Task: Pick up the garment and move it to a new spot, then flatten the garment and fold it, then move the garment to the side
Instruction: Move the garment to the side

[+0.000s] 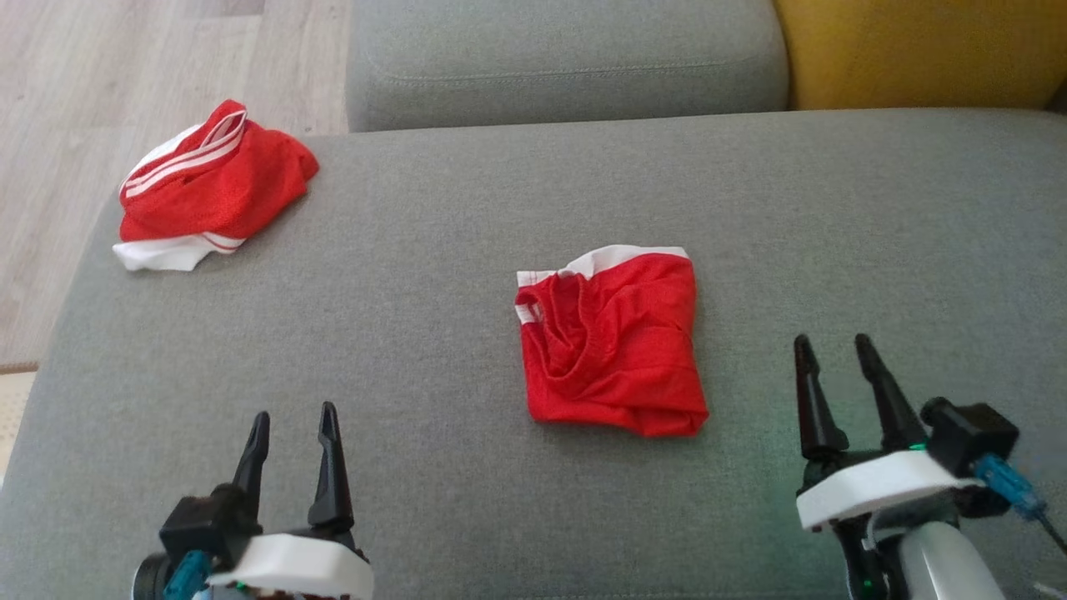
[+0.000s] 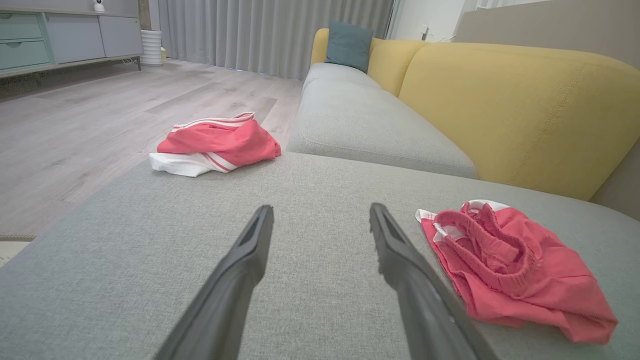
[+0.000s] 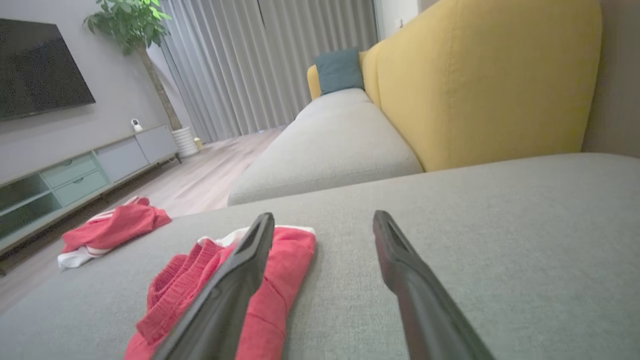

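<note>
A red garment (image 1: 611, 342) with a white band along its far edge lies folded into a rough square near the middle of a grey sofa seat (image 1: 417, 333), its gathered waistband showing at the 10 o'clock corner and its 5 o'clock corner bulging slightly. Nothing touches it.

From the garment, the left tool (image 1: 295, 410) stands at about 8 o'clock, well apart from the cloth, its two dark fingers spread and empty and pointing toward 12 o'clock. The right tool (image 1: 832, 338) stands at about 3 o'clock, nearer to the garment but clear of it, its fingers likewise spread with nothing between them. In the right wrist view one finger crosses in front of the red cloth; whether it touches there cannot be told from that view, while the head view shows a gap of bare seat between them.

At 10 o'clock from the garment, near the seat's far left corner, a second red-and-white garment (image 1: 208, 187) sits in a loose heap, its white striped edge uppermost and a white flap hanging toward the seat's edge.

Beyond the seat, at 12 o'clock, lies another grey sofa cushion (image 1: 567, 58), with a yellow backrest (image 1: 917, 50) at 1 o'clock and pale wooden floor (image 1: 125, 83) at 11 o'clock. The wrist views add a teal pillow (image 2: 348, 45), grey curtains (image 2: 270, 30), a low cabinet (image 2: 60, 35), a dark screen (image 3: 40, 65) and a potted plant (image 3: 130, 20).
</note>
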Motion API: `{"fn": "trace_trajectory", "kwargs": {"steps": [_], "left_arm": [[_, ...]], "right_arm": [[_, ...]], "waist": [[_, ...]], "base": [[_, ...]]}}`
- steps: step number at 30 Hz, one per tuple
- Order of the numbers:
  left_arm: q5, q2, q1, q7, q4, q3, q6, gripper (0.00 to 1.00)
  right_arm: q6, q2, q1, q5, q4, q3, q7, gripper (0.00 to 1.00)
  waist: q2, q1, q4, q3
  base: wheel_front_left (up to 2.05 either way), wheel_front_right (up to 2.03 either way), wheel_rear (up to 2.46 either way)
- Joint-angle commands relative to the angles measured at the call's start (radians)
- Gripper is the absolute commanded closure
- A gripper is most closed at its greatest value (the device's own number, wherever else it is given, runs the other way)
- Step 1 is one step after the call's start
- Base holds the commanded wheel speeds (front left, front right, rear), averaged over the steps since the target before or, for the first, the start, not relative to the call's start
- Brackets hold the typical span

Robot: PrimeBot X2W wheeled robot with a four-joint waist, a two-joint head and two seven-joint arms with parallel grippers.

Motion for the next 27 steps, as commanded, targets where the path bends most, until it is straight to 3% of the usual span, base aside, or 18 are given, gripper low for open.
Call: {"fn": "trace_trajectory", "kwargs": {"steps": [1, 10, 16, 27], "left_arm": [[0.009, -0.006, -0.045, -0.012, -0.034, 0.028, -0.001, 0.0], [-0.009, -0.007, -0.08, -0.012, -0.035, 0.01, 0.002, 0.0], [-0.034, -0.008, -0.112, -0.012, -0.04, -0.01, 0.019, 0.0], [-0.062, -0.008, -0.146, -0.012, -0.045, -0.027, 0.038, 0.0]], "right_arm": [[-0.001, -0.002, -0.044, 0.018, -0.016, 0.029, 0.05, 0.0], [-0.001, -0.005, -0.203, 0.02, 0.044, -0.004, 0.343, 0.0], [-0.001, -0.048, -0.29, 0.065, 0.122, -0.002, 0.524, 0.0], [-0.001, -0.109, -0.347, 0.117, 0.214, 0.009, 0.675, 0.0]], "waist": [[0.0, 0.0, 0.011, 0.01], [0.0, 0.0, 0.076, 0.075], [0.0, 0.0, 0.143, 0.126], [0.0, 0.0, 0.221, 0.189]], "base": [[0.0, 0.0, 0.0], [0.0, 0.0, 0.0], [0.0, 0.0, 0.0], [0.0, 0.0, 0.0]]}}
